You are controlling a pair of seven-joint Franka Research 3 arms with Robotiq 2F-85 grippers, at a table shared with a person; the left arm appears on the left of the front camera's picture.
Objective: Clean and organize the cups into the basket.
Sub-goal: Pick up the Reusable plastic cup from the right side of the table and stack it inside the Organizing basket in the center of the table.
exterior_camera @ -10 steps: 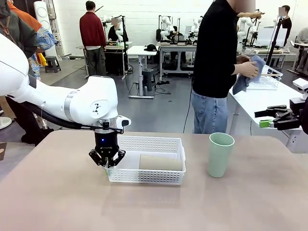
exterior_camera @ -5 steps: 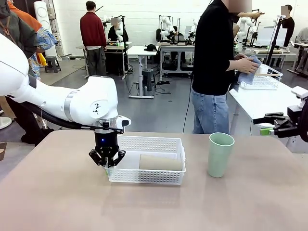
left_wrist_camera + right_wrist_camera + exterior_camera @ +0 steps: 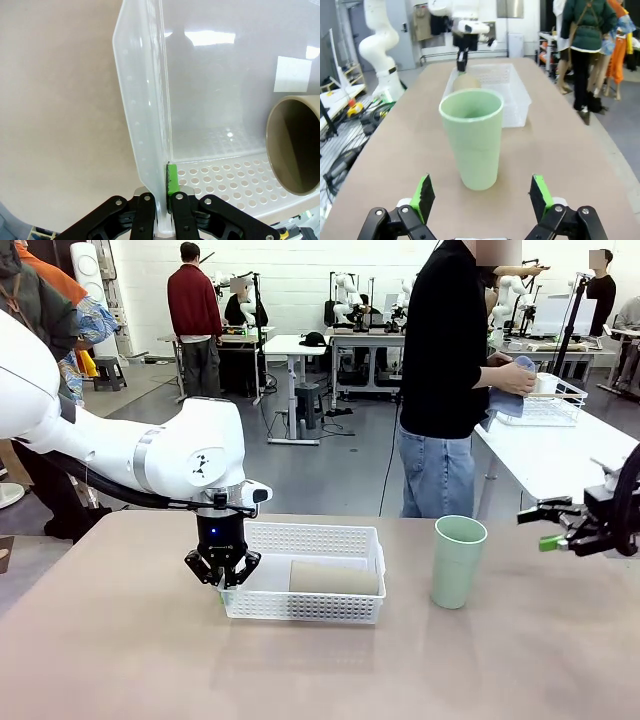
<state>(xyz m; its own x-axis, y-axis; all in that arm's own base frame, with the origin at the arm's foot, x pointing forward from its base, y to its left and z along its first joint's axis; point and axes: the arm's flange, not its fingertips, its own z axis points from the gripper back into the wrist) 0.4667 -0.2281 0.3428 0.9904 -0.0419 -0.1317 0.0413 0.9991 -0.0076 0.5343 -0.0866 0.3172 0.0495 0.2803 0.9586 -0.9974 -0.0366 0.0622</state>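
A pale mint cup (image 3: 458, 562) stands upright on the table, right of the white lattice basket (image 3: 305, 540). One tan cup (image 3: 333, 578) lies on its side inside the basket, its mouth (image 3: 295, 145) facing the left wrist camera. My left gripper (image 3: 223, 578) points down and is shut on the basket's left end wall (image 3: 145, 110), pinched between the fingers of my left gripper (image 3: 161, 200). My right gripper (image 3: 553, 526) hovers level at the table's right edge, open and apart from the mint cup. In the right wrist view the mint cup (image 3: 472, 142) stands just ahead of the open right gripper (image 3: 482, 196).
A person in black stands at the far side, turned to a side table (image 3: 560, 445), hands in a blue cloth (image 3: 510, 390) beside a white wire basket (image 3: 548, 405). Bare tabletop lies in front of the basket and around the mint cup. Other people and tables stand farther back.
My right gripper has moved left and lower, nearer the mint cup. The person's hands and cloth have stayed beside the wire basket. The left arm and the basket have not moved.
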